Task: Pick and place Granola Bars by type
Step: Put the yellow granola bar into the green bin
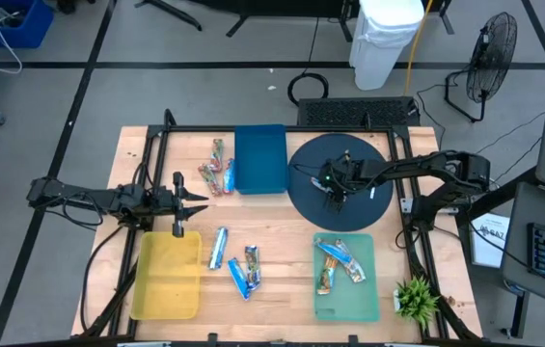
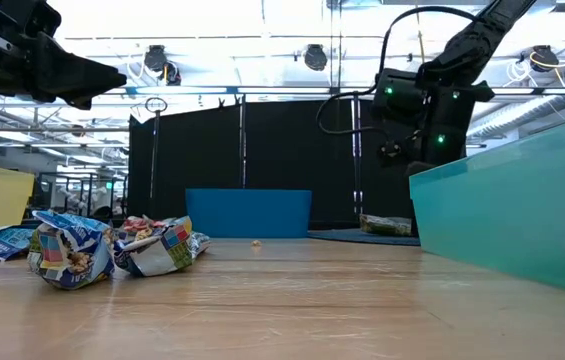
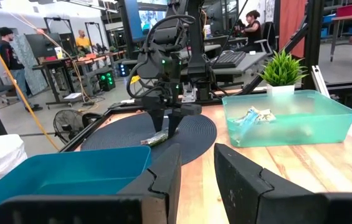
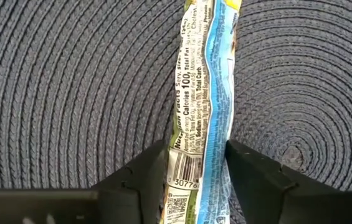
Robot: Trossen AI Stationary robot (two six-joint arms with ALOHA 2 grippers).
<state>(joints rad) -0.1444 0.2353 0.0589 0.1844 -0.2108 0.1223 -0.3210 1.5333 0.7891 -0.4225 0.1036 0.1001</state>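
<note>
Landmark: round dark woven mat at table centre-right

Right gripper low over the mat, fingers either side of one green-and-blue granola bar lying flat on the weave; cannot tell whether they press it yet

Left gripper well off to the mat's left, above the bare wood near the yellow tray; fingers a little apart, holding nothing

Other bars:
- reddish bars left of the mat, beside the blue tray
- blue-and-white bars on the wood, nearer the front edge than the mat
- several bars in the green tray, just in front of the mat
</note>
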